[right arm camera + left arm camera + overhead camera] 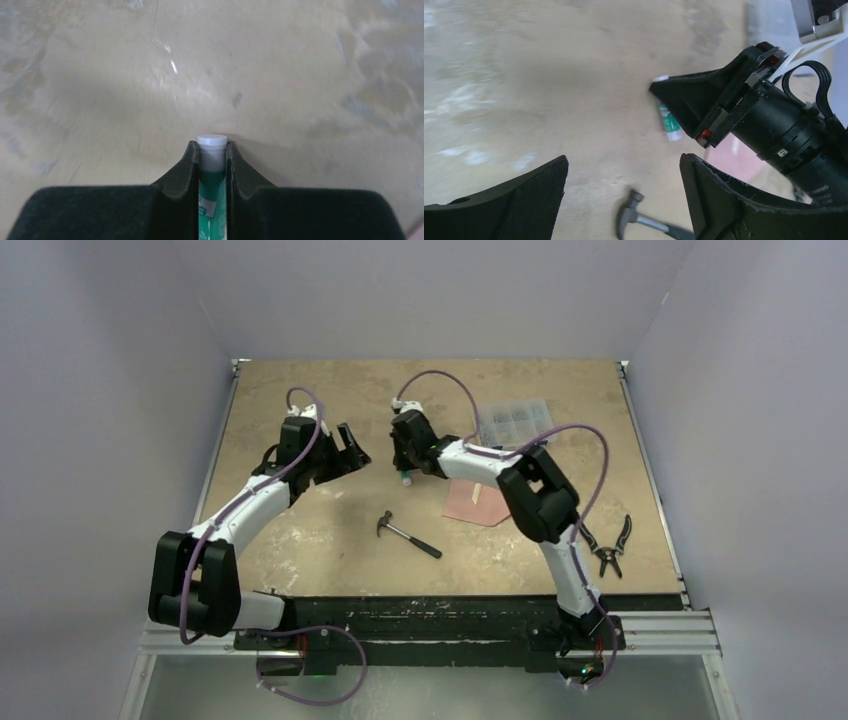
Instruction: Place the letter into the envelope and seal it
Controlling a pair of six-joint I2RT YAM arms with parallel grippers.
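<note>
My right gripper (212,147) is shut on a green glue stick (212,200), whose white cap pokes out past the fingertips. In the top view this gripper (405,475) points down at mid-table. A salmon-pink paper with a slanted lower edge, the envelope (478,502), lies flat just right of it, partly under the right arm. The left wrist view shows its pink corner (736,155). The letter does not show apart from it. My left gripper (350,445) hovers open and empty to the left, facing the right one. Its fingers (624,165) stand wide above the table.
A small hammer (408,535) lies in front of the grippers, its head also in the left wrist view (634,220). Pliers (612,545) lie at the near right. A clear parts box (515,420) sits at the back right.
</note>
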